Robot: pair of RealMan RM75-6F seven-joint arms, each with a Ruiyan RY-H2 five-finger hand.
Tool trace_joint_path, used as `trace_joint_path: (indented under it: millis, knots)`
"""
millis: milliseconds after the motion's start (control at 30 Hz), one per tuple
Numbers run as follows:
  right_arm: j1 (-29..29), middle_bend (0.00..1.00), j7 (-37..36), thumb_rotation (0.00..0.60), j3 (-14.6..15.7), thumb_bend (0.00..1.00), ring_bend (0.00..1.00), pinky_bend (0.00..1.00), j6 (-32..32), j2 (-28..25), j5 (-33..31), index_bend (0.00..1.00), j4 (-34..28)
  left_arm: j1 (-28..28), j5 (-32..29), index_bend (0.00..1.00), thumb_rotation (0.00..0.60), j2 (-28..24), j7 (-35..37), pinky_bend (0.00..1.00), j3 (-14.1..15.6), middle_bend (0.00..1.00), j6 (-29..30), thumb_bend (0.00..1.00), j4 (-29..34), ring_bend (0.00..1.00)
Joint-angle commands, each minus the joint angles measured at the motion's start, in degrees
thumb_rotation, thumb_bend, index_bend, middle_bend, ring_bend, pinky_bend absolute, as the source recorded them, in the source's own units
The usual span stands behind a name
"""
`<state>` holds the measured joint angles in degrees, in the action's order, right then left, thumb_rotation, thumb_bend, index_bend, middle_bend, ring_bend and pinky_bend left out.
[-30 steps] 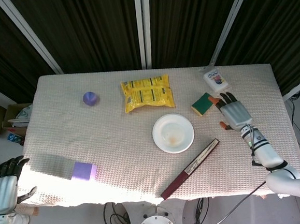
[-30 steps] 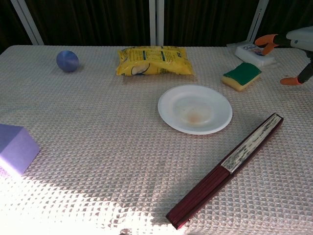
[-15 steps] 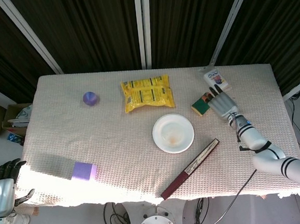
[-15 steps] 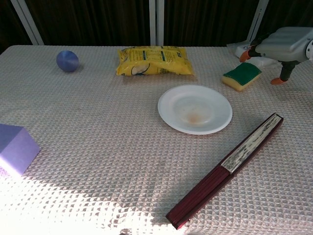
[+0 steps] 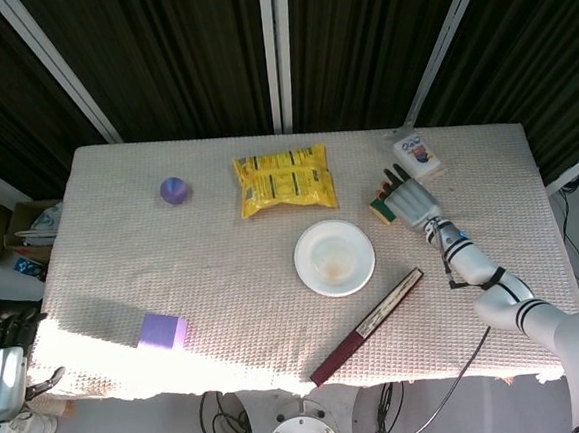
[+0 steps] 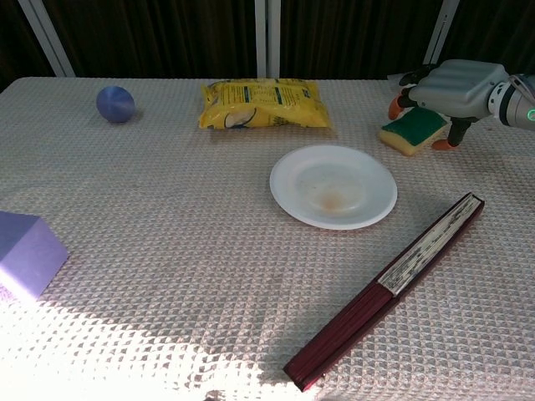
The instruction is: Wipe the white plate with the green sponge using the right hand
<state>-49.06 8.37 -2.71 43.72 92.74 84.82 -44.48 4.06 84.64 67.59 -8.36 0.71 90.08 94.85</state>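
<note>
chest view shows the right robot hand [image 6: 447, 90] spread over the green sponge [image 6: 410, 131], fingers apart and not yet gripping it; the sponge lies on the desk [image 6: 167, 251] at two o'clock from the white plate [image 6: 333, 185], whose stain remains unwiped

On the tabletop [image 6: 167, 251], the plate [image 6: 333, 185] sits centre. Behind it to the left lies a snack bag [image 6: 263, 104]. To its right is the sponge [image 6: 411, 132], my right hand [image 6: 451, 90] over it. A folded fan [image 6: 391, 286] lies in front.
</note>
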Motion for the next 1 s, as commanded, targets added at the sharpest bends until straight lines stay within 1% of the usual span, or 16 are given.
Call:
trace_joint_path:
  millis: [33, 233, 400, 533, 700, 767, 833, 900, 933, 1000]
  knots:
    - [-0.6, 0.20, -2.7, 0.600, 0.8, 0.18, 0.00, 0.00, 1.0, 1.9, 1.6, 0.25, 3.0, 0.1, -0.1, 0.20, 0.600, 0.0, 0.1, 0.15, 0.0, 0.14, 0.0, 0.12, -0.1, 0.12]
    - [-1.2, 0.22, -5.9, 0.600, 1.3, 0.20, 0.00, 0.00, 1.1, 3.7, 2.6, 0.27, 6.6, 0.2, -0.3, 0.20, 0.600, 0.0, 0.2, 0.15, -0.1, 0.14, 0.0, 0.12, -0.2, 0.12]
    - [-1.4, 0.24, -7.8, 0.600, 2.0, 0.22, 0.00, 0.00, 0.9, 4.7, 3.2, 0.32, 8.6, 0.3, -0.5, 0.20, 0.600, 0.0, 0.3, 0.15, -0.2, 0.14, -0.1, 0.12, -0.2, 0.12]
    - [-1.2, 0.26, -9.8, 0.600, 2.3, 0.25, 0.03, 0.00, 1.9, 5.3, 3.8, 0.36, 10.1, 0.3, -0.5, 0.20, 0.600, 0.0, 0.3, 0.15, -0.3, 0.14, -0.1, 0.12, -0.2, 0.12]
    - [-1.1, 0.32, -12.4, 0.600, 2.6, 0.29, 0.09, 0.00, 4.1, 5.2, 4.7, 0.45, 10.9, 0.2, -0.3, 0.20, 0.600, -0.1, 0.0, 0.15, -0.3, 0.14, -0.1, 0.12, 0.0, 0.12]
    - [-0.7, 0.34, -14.6, 0.600, 2.4, 0.29, 0.10, 0.00, 6.7, 4.6, 5.1, 0.47, 10.0, 0.3, -0.3, 0.20, 0.600, -0.1, 0.0, 0.15, -0.3, 0.14, -0.1, 0.12, 0.1, 0.12]
    - [-0.1, 0.35, -17.3, 0.600, 2.1, 0.30, 0.11, 0.00, 11.1, 3.5, 6.1, 0.49, 7.9, 0.4, -0.4, 0.20, 0.600, -0.2, 0.0, 0.15, -0.2, 0.14, -0.1, 0.12, 0.1, 0.12]
    - [0.6, 0.37, -20.8, 0.600, 1.7, 0.31, 0.12, 0.00, 16.0, 2.1, 7.1, 0.50, 4.2, 0.4, -0.6, 0.20, 0.600, -0.2, -0.1, 0.15, -0.2, 0.14, -0.2, 0.12, 0.2, 0.12]
    - [0.8, 0.37, -21.8, 0.600, 1.6, 0.32, 0.12, 0.00, 17.3, 1.7, 7.3, 0.50, 2.9, 0.4, -0.6, 0.20, 0.600, -0.2, -0.1, 0.15, -0.1, 0.14, -0.2, 0.12, 0.2, 0.12]
    - [1.4, 0.38, -25.4, 0.600, 1.4, 0.33, 0.12, 0.00, 20.4, 0.5, 7.9, 0.51, -1.6, 0.4, -0.5, 0.20, 0.600, -0.3, -0.1, 0.15, -0.2, 0.14, -0.1, 0.12, 0.3, 0.12]
